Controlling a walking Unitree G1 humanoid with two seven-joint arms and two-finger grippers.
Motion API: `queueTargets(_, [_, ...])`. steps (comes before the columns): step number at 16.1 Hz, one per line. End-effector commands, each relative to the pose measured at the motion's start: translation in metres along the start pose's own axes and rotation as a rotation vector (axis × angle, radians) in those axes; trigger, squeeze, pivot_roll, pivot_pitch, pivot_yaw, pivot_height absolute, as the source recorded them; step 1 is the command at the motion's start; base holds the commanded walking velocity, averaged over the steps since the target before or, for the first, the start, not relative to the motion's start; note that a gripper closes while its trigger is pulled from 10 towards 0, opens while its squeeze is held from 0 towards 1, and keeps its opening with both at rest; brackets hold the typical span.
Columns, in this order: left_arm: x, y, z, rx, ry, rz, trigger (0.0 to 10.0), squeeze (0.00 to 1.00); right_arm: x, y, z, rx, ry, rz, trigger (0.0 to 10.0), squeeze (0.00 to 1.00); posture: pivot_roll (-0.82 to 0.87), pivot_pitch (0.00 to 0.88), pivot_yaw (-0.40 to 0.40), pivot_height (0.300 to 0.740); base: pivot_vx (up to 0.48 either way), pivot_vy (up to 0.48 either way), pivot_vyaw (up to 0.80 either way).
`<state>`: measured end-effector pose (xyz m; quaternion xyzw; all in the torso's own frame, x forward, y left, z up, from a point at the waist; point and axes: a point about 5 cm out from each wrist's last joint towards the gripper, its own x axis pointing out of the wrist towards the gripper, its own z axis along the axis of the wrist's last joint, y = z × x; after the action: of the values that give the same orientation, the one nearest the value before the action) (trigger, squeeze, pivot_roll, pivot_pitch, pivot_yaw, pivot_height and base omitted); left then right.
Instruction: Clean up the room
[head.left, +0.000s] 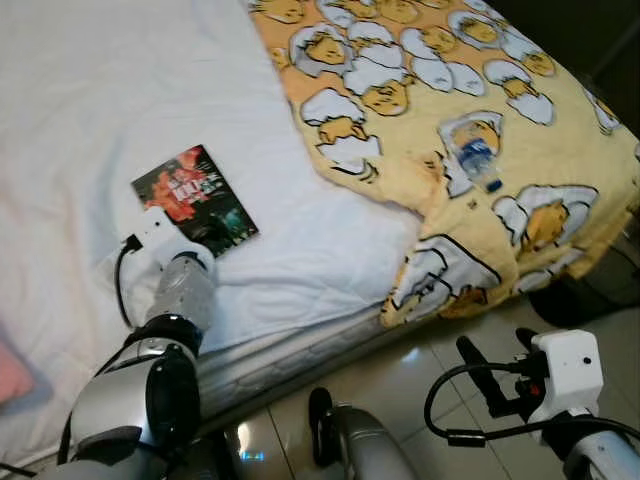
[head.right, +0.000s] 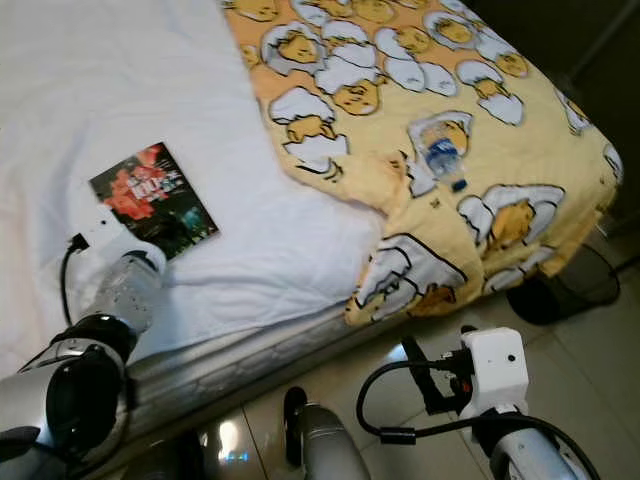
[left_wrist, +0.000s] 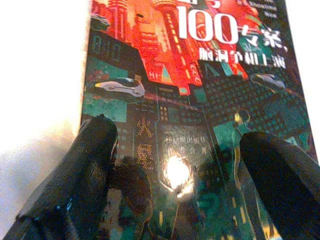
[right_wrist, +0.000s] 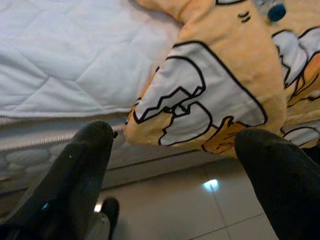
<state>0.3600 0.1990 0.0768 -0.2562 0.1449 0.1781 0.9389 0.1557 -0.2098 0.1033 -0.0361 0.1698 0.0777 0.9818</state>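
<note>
White quilted sheet covers the bed (head.left: 120, 90), a soft mattress with stitched diamond seams and a piped edge, standing on glossy pale floor tiles (head.left: 420, 375) that throw back a light spot. Just ahead of the left hand (left_wrist: 175, 165) lies a flat, rectangular book (head.left: 195, 198), its shiny cover printed with a red-and-teal city scene and white characters; glare blurs part of it. The left hand is released, its two rounded black fingers (left_wrist: 80, 170) spread wide and hovering over the cover's near end, whether touching I cannot tell. Farther off to its right, a rumpled yellow blanket (head.left: 450, 120) with cartoon egg figures drapes over the bed's corner, and a clear plastic bottle (head.left: 476, 158) with a blue cap lies on it. The right hand (right_wrist: 175, 165) hangs low over the tiles, released too, fingers apart, facing the blanket's hanging edge. A dark round object beside the bed's corner is hard to make out.
</note>
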Motion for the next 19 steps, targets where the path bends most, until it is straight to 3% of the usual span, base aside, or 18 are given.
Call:
queueTargets(1, [-0.01,0.019,-0.046,0.005,0.19,0.059,10.0,0.0,0.002,-0.004,0.004,0.024,-0.013,0.001,10.0,0.0,-0.45,0.221,-0.175,0.74,0.0,0.0,0.0])
queueTargets(2, [-0.012,0.018,-0.05,0.022,0.212,0.046,0.0,0.0,0.004,0.003,0.011,0.069,-0.052,0.078,10.0,0.0,-0.44,0.212,-0.172,0.74,0.0,0.0,0.0])
queueTargets(5, [-0.01,0.013,-0.047,0.056,0.204,0.025,0.0,0.0,0.002,0.023,0.015,0.155,-0.025,0.348,10.0,0.0,-0.44,0.201,-0.174,0.74,0.0,0.0,0.0])
queueTargets(8, [-0.008,0.01,-0.041,0.056,0.18,0.001,0.0,0.0,0.004,0.027,0.02,0.182,-0.023,0.438,10.0,0.0,-0.43,0.202,-0.175,0.74,0.0,0.0,0.0])
queueTargets(9, [-0.008,0.008,-0.04,0.046,0.174,-0.016,1.5,0.0,0.004,0.029,0.02,0.186,-0.021,0.461,10.0,0.0,-0.43,0.203,-0.178,0.74,0.0,0.0,0.0])
queueTargets(10, [-0.008,0.004,-0.037,-0.008,0.156,-0.05,0.0,0.0,0.003,0.031,0.02,0.189,-0.009,0.492,10.0,0.0,-0.42,0.202,-0.182,0.74,0.0,0.0,0.0])
queueTargets(14, [-0.008,-0.002,-0.039,-0.086,0.166,-0.097,0.0,0.0,0.002,0.031,0.018,0.194,0.021,0.507,10.0,0.0,-0.42,0.202,-0.19,0.74,0.0,0.0,0.0])
queueTargets(19, [-0.009,-0.01,-0.039,-0.091,0.139,-0.145,0.0,0.0,-0.004,0.033,0.016,0.206,0.041,0.527,10.0,0.0,-0.43,0.208,-0.195,0.74,0.0,0.0,0.0])
